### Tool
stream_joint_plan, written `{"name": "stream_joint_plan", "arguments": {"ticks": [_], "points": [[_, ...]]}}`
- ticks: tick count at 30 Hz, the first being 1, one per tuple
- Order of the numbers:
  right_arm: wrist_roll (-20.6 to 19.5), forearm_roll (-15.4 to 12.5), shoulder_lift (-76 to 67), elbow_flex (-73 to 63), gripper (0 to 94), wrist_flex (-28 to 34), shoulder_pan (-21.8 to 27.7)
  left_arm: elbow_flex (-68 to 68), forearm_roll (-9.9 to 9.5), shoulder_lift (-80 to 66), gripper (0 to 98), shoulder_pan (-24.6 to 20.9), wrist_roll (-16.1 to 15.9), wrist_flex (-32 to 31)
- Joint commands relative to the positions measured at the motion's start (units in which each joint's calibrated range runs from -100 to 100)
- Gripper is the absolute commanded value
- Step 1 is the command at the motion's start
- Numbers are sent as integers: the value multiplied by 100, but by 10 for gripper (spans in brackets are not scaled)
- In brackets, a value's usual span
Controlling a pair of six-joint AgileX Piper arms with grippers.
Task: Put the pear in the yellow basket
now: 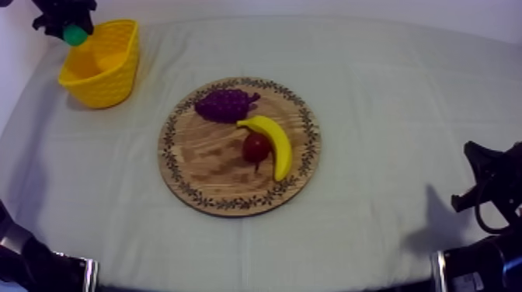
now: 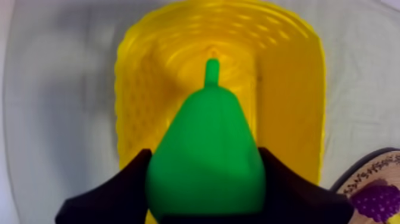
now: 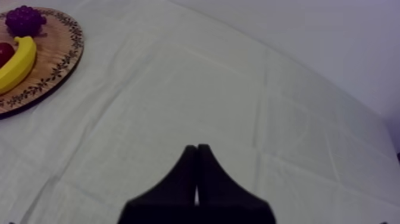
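A green pear hangs over the open mouth of the yellow basket, stem pointing away, and my left gripper is shut on it. From above, the left gripper holds the pear just over the far left rim of the basket. The round wooden board lies mid-table, apart from the basket. My right gripper rests shut on nothing, its fingers together as a wedge, over bare cloth at the table's right side.
On the board lie a purple bunch of grapes, a banana and a small red fruit. The board's rim shows beside the basket in the left wrist view. Grey-white cloth covers the table.
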Motion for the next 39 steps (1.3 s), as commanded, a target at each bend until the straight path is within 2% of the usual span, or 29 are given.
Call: {"name": "stream_joint_plan", "arguments": {"ticks": [1, 14, 19, 29, 34, 39], "points": [[1, 0, -3, -2, 4, 2, -1, -47, 7, 216, 505, -5, -16, -27], [1, 0, -3, -2, 4, 2, -1, -532, -16, 1120, 517, 21, -162, -234], [2, 0, -3, -2, 4, 2, -1, -574, 0, 1265, 632, 46, -211, -238], [3, 0, -3, -2, 4, 2, -1, -453, 32, 1376, 867, 83, -111, -190], [1, 0, -3, -2, 4, 2, -1, -398, 52, 1368, 935, 50, -88, -143], [3, 0, -3, -2, 4, 2, -1, -384, 70, 1297, 956, 16, -109, -110]]}}
